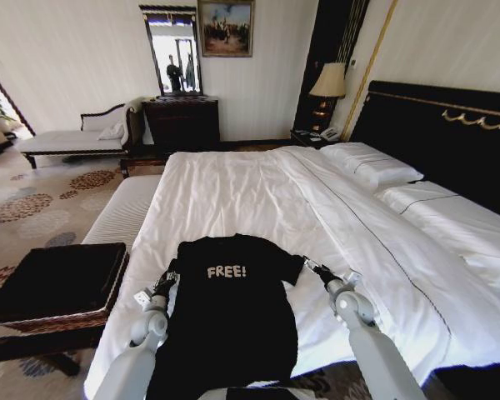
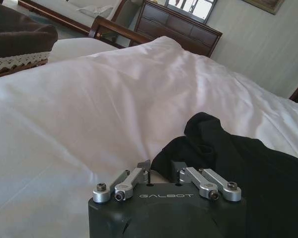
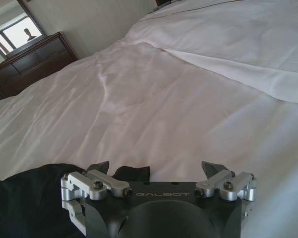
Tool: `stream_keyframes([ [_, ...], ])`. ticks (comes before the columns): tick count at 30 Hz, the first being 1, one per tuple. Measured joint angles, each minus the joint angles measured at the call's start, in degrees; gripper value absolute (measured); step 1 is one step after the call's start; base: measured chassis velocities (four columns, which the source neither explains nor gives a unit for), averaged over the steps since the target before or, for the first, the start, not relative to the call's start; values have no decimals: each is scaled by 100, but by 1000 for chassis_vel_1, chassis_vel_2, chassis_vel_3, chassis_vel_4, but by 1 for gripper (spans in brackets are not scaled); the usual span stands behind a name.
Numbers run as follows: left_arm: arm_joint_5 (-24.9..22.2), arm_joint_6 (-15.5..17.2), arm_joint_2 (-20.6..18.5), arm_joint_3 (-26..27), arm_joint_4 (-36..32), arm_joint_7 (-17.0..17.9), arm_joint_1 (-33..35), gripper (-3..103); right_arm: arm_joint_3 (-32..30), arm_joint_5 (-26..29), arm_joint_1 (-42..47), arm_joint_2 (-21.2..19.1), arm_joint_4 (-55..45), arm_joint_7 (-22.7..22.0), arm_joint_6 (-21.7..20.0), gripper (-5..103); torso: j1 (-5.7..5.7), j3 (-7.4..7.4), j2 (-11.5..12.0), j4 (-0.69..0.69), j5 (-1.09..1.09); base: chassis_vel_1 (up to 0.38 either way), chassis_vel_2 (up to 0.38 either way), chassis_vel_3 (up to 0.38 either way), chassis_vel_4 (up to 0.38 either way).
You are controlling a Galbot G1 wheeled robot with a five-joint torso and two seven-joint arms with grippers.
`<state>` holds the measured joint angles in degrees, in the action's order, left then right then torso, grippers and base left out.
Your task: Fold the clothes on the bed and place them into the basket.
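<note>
The clothes are one black T-shirt [image 1: 229,308] with white "FREE!" lettering, lying flat near the foot of the bed [image 1: 233,187]. My left gripper [image 1: 168,282] sits at the shirt's left sleeve. In the left wrist view this gripper [image 2: 160,168] has its fingers drawn close on the bunched black sleeve [image 2: 203,136]. At the opposite sleeve my right gripper [image 1: 317,268] rests on the duvet. The right wrist view shows it [image 3: 156,171] wide open, with the sleeve edge [image 3: 131,173] just inside one finger. The basket [image 1: 58,321], wicker with black fabric on top, stands on a dark wooden bench left of the bed.
A striped bench [image 1: 121,212] stands along the bed's left side, beyond the basket. Pillows [image 1: 371,162] and the black headboard [image 1: 433,133] are at the right. A chaise [image 1: 67,137], a dark dresser [image 1: 182,121] and a lamp [image 1: 329,82] line the far wall.
</note>
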<state>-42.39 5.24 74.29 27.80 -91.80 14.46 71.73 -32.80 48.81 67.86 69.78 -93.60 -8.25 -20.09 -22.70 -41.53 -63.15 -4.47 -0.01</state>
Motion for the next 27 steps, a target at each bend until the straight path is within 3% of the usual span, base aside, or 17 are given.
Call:
stream_keyframes([
  [4, 40, -40, 6, 35, 45, -8, 41, 10, 24, 0, -6, 20, 0, 0, -3, 100, 0, 0, 0, 0, 1, 0, 0, 0, 0],
  [9, 61, -84, 16, 65, 50, -14, 78, 1, 33, 0, -11, 25, 5, 0, -4, 100, 0, 0, 0, 1, 0, 0, 0, 0, 0],
  [18, 63, -125, -25, 182, -123, 15, 161, 0, 40, -3, -1, 38, -29, -11, -6, 100, 0, 0, 0, 0, 0, 0, 0, 0, 0],
  [27, -185, -158, -189, 767, -340, 31, 435, 0, 58, -31, 9, 69, -34, -8, -6, 100, 1, 0, 0, 1, 0, 0, 0, 0, 0],
])
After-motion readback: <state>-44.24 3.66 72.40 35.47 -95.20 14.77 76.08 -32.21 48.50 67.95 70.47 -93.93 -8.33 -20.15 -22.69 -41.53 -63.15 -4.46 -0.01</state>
